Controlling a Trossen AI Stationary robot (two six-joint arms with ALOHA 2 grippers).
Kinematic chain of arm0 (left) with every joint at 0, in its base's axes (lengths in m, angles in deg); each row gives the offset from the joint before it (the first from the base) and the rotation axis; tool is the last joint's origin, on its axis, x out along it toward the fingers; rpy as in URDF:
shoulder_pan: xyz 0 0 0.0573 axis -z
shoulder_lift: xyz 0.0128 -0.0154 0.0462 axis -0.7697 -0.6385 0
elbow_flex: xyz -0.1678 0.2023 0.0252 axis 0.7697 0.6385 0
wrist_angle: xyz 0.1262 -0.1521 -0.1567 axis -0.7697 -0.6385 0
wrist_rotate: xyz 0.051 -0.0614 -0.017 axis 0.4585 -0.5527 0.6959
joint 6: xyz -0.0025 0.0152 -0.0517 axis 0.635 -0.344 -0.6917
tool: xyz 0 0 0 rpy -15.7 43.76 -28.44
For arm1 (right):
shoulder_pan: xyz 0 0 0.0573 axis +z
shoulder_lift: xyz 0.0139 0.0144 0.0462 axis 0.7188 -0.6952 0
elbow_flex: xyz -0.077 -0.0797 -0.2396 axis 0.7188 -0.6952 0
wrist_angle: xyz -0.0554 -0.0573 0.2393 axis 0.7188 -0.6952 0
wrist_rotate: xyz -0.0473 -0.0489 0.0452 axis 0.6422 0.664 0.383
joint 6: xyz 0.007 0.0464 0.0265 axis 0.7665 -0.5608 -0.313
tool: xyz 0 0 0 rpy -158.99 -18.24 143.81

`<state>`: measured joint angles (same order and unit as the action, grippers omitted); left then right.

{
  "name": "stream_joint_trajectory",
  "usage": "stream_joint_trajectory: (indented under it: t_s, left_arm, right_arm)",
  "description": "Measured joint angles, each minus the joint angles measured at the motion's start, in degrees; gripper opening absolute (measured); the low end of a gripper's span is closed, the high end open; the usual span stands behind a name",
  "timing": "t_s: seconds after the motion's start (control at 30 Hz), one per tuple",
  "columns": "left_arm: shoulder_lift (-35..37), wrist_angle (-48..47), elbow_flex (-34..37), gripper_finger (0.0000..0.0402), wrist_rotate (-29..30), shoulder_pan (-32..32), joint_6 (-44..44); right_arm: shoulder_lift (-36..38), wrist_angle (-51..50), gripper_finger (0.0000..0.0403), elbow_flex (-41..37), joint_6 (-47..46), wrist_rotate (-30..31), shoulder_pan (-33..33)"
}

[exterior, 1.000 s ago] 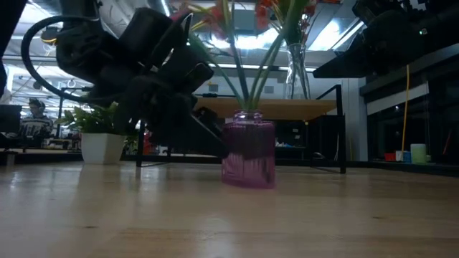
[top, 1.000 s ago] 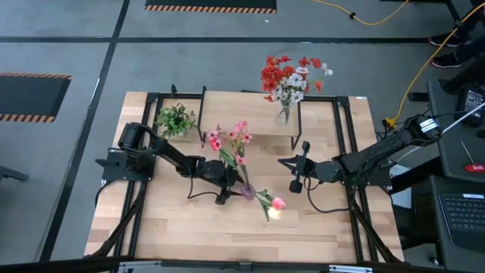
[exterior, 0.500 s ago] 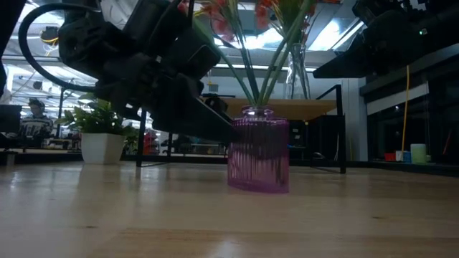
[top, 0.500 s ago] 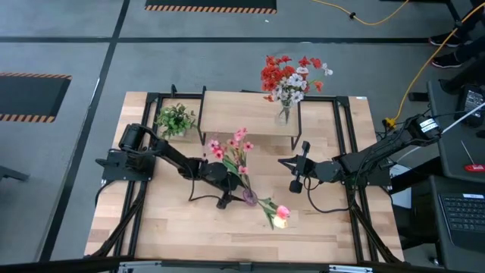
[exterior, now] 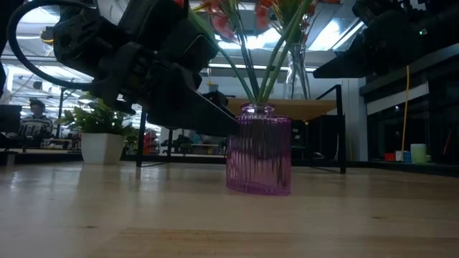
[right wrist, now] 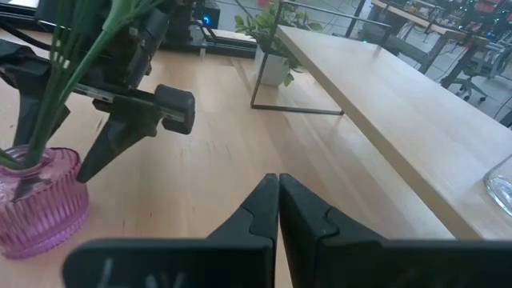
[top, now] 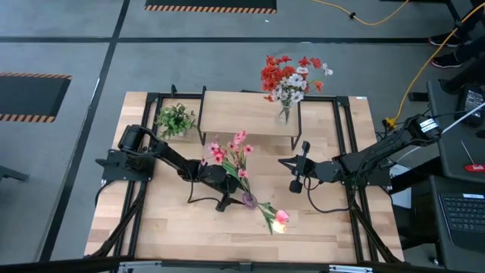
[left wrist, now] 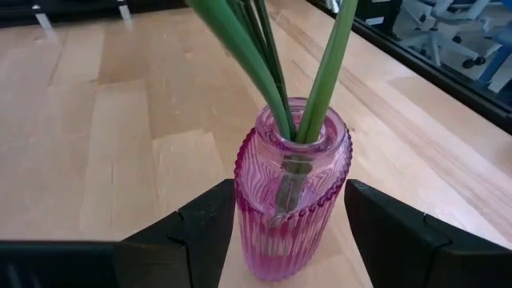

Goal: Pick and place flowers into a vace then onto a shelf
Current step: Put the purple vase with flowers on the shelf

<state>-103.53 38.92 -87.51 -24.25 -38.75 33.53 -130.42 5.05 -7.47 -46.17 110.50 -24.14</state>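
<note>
Pink ribbed glass vase stood on the light-wood surface near its middle, slightly toward the front edge, base resting on the wood in the low view. Flowers in it: several green stems rose from the neck, pink blooms leaning toward the shelf, and two tulips, one pink and one pale yellow, drooping the opposite way toward the front edge.

Left tool straddled the vase, one dark finger on each side of the ribbed body; fingers lay against or just beside the glass, jaws roughly vase-width apart. Whether they pressed it firmly could not be told. Left arm reached in from the left side of the surface.

Right tool hung well above the surface to the right of the vase, apart from it, fingers pressed together with nothing between them. Right arm came in from the right edge.

Shelf, light wood on thin black legs, stood at the far side of the surface. On its right end: a clear glass vase holding a bushy red and white spray. Small green leafy plant in a white pot sat just left of the shelf, on the surface.

Low view: a person visible far back in the room, left side, too small for detail
</note>
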Motion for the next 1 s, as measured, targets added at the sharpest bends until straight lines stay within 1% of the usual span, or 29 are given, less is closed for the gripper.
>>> stream_joint_trajectory:
  t_s: [0.1, 0.17, 0.4, 0.57, 0.67, 0.73, 0.83, 1.0]
  left_arm:
    - [0.0, 0.03, 0.0, 0.0221, 0.12, 0.3, 0.0]
    - [0.0, 0.03, 0.0, 0.0207, 0.12, 0.46, 0.0]
    - [0.15, -1.19, -0.02, 0.0129, 0.25, 0.83, 0.0]
    - [0.0, -5.32, 0.13, 0.0072, 4.26, 0.81, -0.19]
    - [0.0, -5.59, 0.13, 0.0048, 4.53, 0.81, -0.15]
    - [0.0, -5.57, 0.13, 0.004, 4.52, 0.81, -0.07]
    - [0.0, -5.57, 0.13, 0.0037, 4.54, 0.81, -0.04]
    - [0.0, -5.59, 0.11, 0.0057, 5.17, 0.81, -0.06]
  right_arm:
    - [0.01, 0.0, 0.0016, 0.0, -0.01, -0.01, 0.01]
    - [0.01, 0.0, 0.0016, 0.0, -0.01, 0.0, 0.01]
    - [0.0, 0.0, 0.0016, 0.0, -0.01, 0.0, 0.0]
    - [0.01, 0.0, 0.0017, 0.0, -0.01, 0.01, -0.01]
    - [0.01, 0.0, 0.0017, 0.0, 0.01, -0.01, 0.01]
    - [0.01, 0.0, 0.0017, 0.0, 0.0, 0.0, 0.0]
    - [0.01, 0.0, 0.0017, 0.0, 0.01, 0.01, 0.01]
    - [0.01, 0.0, 0.0017, 0.0, 0.01, 0.01, 0.01]
